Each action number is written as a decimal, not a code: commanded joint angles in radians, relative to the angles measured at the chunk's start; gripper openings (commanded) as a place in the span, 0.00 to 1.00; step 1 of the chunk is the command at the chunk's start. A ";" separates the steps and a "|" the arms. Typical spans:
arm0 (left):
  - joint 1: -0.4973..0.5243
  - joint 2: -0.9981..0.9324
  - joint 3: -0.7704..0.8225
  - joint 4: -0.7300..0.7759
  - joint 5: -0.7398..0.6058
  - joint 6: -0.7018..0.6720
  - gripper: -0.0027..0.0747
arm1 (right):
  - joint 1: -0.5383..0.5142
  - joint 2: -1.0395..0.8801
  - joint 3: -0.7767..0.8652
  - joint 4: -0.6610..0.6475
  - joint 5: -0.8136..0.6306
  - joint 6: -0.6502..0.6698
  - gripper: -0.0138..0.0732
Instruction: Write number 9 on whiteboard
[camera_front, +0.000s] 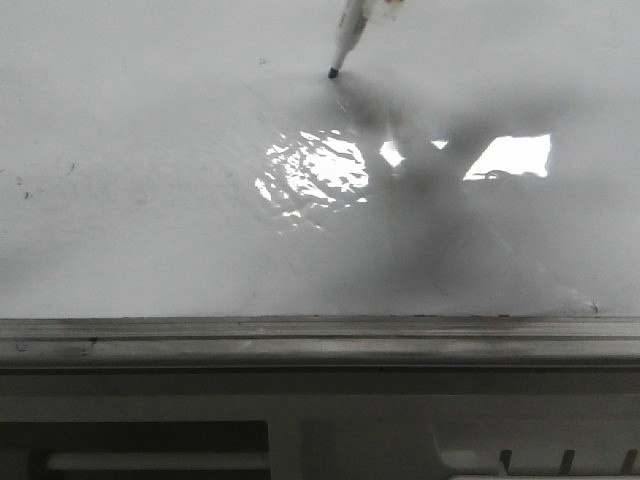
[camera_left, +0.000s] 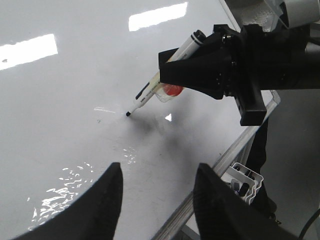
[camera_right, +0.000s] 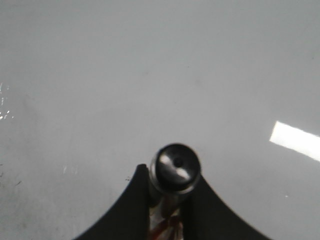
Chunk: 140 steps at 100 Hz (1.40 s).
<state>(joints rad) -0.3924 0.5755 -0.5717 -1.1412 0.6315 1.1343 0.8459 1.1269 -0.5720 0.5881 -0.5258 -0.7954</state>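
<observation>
The whiteboard (camera_front: 150, 200) fills most of the front view, glossy white with faint grey smudges, a few tiny dark specks at its left side and a wrinkled glare patch (camera_front: 312, 175) near the middle; its grey metal rail (camera_front: 300, 340) runs along the near edge. No drawn figure of a 9 shows on the board in any view. The left gripper (camera_left: 157, 192) hovers over the near part of the board, its two dark fingers spread apart with nothing between them. Beyond the glare patch, a white marker (camera_front: 348, 35) slants down from the top of the front view, its black tip (camera_front: 332, 72) at the board surface, though actual contact cannot be judged. The right gripper (camera_right: 167, 200) is closed around the marker's barrel, with the dark round rear end (camera_right: 175, 167) of the marker sticking out between the fingers. A broad grey shadow (camera_front: 430, 220) lies across the board on the right.
</observation>
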 joint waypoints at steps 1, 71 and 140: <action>0.002 0.004 -0.028 -0.052 -0.025 -0.009 0.41 | -0.003 -0.003 -0.025 -0.004 0.026 -0.006 0.09; 0.002 0.004 -0.028 -0.052 -0.022 -0.009 0.41 | -0.119 -0.053 -0.105 0.029 0.199 -0.087 0.07; 0.002 0.004 -0.028 -0.052 -0.022 -0.009 0.41 | -0.144 -0.042 -0.142 0.029 0.282 -0.104 0.07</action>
<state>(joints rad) -0.3924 0.5755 -0.5717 -1.1412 0.6315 1.1343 0.7240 1.0867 -0.6840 0.6269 -0.2231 -0.8791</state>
